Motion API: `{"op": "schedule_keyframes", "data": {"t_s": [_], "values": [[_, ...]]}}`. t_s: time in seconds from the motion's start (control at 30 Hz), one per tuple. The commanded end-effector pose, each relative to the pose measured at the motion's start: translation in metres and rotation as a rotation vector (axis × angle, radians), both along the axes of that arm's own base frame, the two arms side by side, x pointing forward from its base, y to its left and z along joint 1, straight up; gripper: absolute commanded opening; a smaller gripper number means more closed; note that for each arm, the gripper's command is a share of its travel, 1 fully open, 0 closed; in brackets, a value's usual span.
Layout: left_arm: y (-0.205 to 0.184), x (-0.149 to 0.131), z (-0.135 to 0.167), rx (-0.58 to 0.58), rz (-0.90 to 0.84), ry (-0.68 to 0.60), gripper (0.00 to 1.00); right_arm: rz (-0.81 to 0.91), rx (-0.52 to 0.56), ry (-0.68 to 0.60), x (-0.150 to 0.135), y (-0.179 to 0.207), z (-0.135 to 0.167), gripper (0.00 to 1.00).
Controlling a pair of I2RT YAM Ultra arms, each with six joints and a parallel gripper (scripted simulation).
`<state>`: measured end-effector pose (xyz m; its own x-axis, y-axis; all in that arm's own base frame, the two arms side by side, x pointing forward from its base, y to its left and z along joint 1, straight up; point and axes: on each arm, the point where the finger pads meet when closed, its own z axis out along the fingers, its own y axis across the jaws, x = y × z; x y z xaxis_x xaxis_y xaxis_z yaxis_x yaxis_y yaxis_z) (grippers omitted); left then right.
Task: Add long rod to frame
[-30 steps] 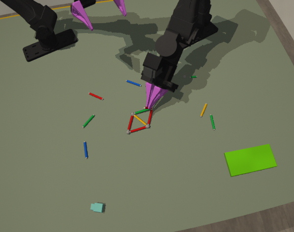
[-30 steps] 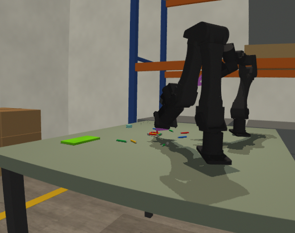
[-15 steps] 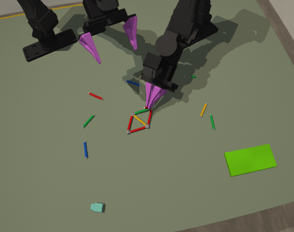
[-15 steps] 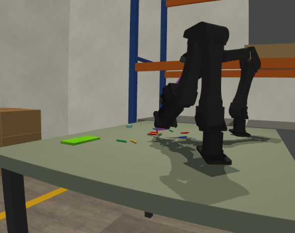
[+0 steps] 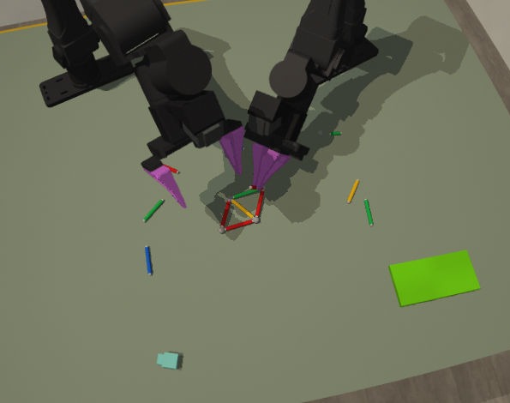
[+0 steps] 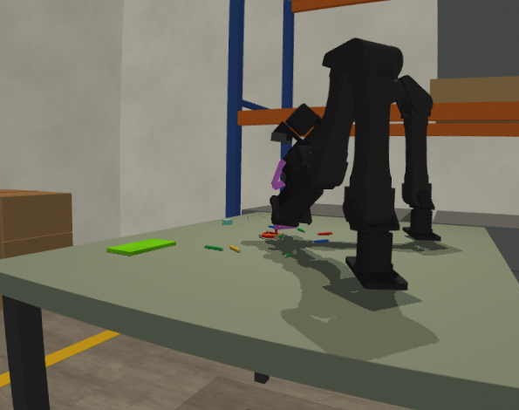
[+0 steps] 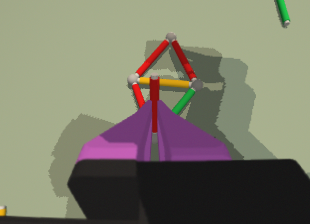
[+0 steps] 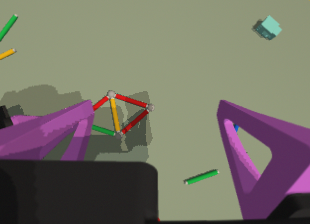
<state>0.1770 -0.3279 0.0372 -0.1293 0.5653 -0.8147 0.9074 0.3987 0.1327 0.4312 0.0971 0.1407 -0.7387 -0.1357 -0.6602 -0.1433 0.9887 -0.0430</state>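
Note:
The frame lies flat on the table: a square of three red rods and one green rod with a yellow diagonal, joined by steel balls. It also shows in the left wrist view and the right wrist view. My left gripper is shut on a red rod and holds it just above the frame's far corner, pointing over the yellow diagonal. My right gripper is open and empty, hovering beside the frame, with one finger close to the left gripper.
Loose rods lie around: red, green, blue, yellow, green, and a short green one. A bright green pad lies at the right and a teal block near the front.

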Motion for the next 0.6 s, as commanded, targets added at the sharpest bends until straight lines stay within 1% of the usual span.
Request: {"op": "schedule_keyframes", "data": {"t_s": [0.0, 0.13, 0.17, 0.57], "values": [[-0.003, 0.003, 0.007, -0.03, 0.002, -0.016, 0.0, 0.081, 0.027, 0.057, 0.009, 0.006, -0.013, 1.0], [-0.003, 0.003, 0.007, -0.03, 0.002, -0.016, 0.0, 0.086, 0.029, 0.095, 0.013, 0.004, -0.028, 1.0], [-0.003, 0.003, 0.007, -0.03, 0.002, -0.016, 0.0, 0.076, 0.03, 0.085, 0.017, 0.003, -0.028, 1.0], [-0.003, 0.003, 0.007, -0.03, 0.002, -0.016, 0.0, 0.072, 0.029, 0.078, 0.018, 0.002, -0.025, 1.0]]}}
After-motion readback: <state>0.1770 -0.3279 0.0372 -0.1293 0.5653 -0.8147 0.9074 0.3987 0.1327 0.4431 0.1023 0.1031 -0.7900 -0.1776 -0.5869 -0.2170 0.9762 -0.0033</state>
